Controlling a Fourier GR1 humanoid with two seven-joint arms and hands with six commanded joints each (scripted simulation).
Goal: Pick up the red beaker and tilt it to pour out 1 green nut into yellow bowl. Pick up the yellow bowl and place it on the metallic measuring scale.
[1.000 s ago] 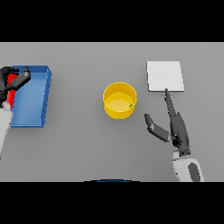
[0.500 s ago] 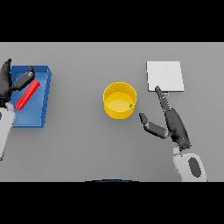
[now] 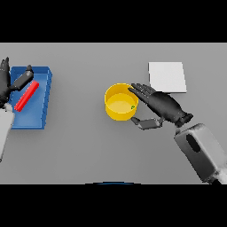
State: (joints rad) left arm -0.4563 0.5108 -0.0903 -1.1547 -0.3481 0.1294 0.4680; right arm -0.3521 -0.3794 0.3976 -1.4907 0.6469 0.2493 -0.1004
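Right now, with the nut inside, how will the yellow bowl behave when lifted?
The yellow bowl looks rigid and squat, so unlikely to tip. Its smooth wall may slip in the right robot hand. The green nut is loose and could rattle.

The right hand crowds the yellow bowl's right side, fingers at its rim. Bare table lies between the bowl and the blue tray (at the left edge). The scale lies unobstructed toward the far right corner.

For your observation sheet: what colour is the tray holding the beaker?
Blue; the tray shows in the head view.
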